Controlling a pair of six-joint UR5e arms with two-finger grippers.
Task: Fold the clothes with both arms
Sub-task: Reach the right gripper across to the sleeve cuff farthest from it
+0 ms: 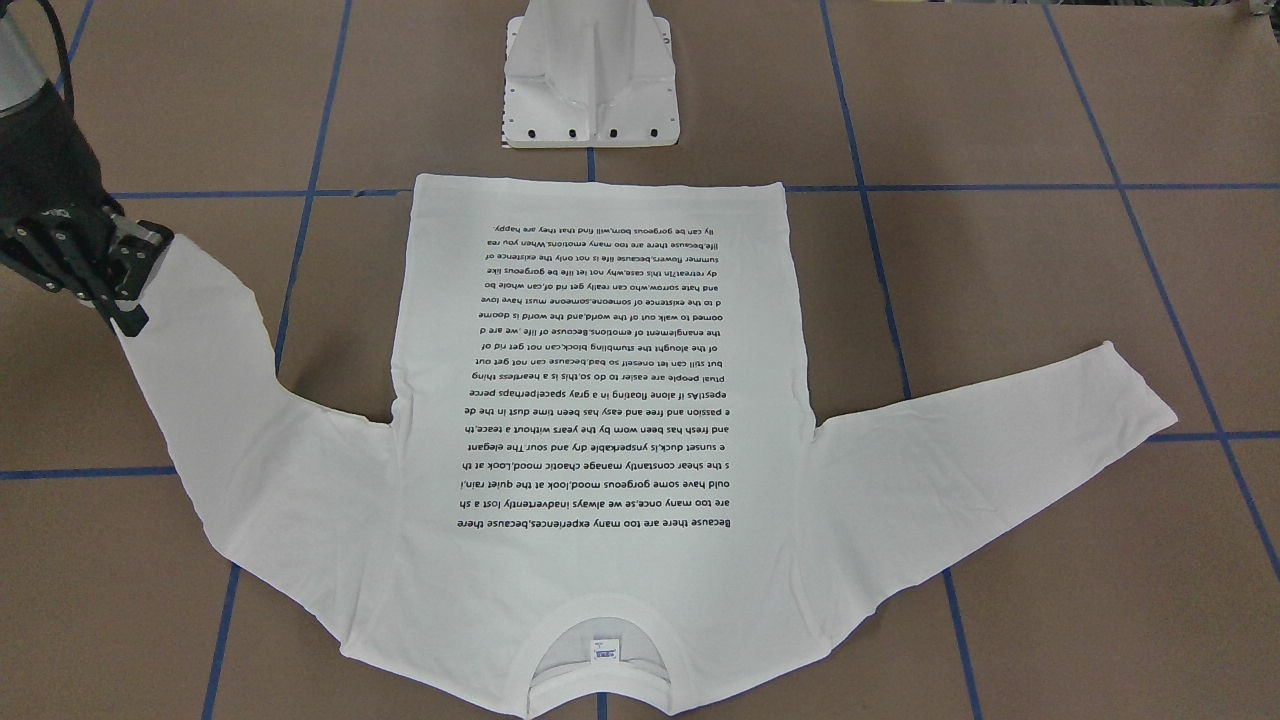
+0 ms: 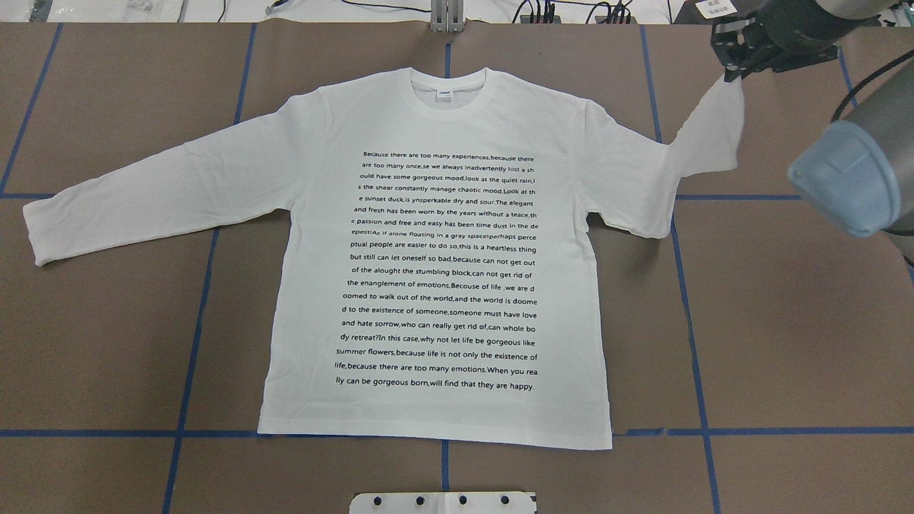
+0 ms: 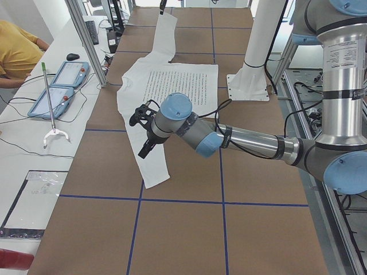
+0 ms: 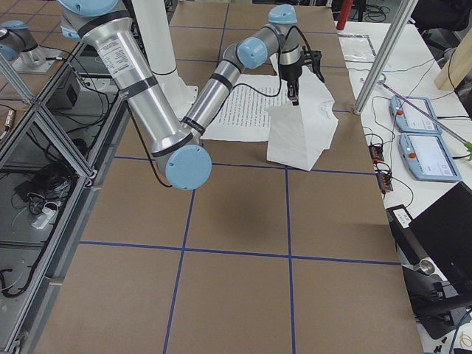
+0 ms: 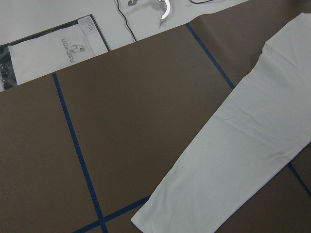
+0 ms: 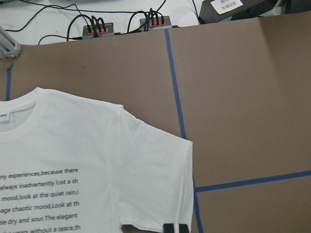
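Observation:
The white long-sleeved shirt (image 2: 443, 271) lies flat on the brown table, text side up, with its collar (image 2: 446, 96) on the far side from the robot. My right gripper (image 2: 732, 77) is shut on the cuff of the sleeve on my right and holds it lifted above the table; this also shows in the front view (image 1: 125, 305). The other sleeve (image 2: 143, 193) lies flat and stretched out. My left gripper (image 3: 143, 130) shows only in the exterior left view, hovering above that sleeve (image 5: 243, 160). It is open.
The white pedestal base (image 1: 590, 80) stands at the robot's edge, just behind the shirt's hem. Blue tape lines (image 2: 200, 300) cross the table. A side bench with teach pendants (image 3: 57, 86), a person in yellow (image 3: 17, 51) and an aluminium post (image 3: 86, 40) lie beyond the table's far edge.

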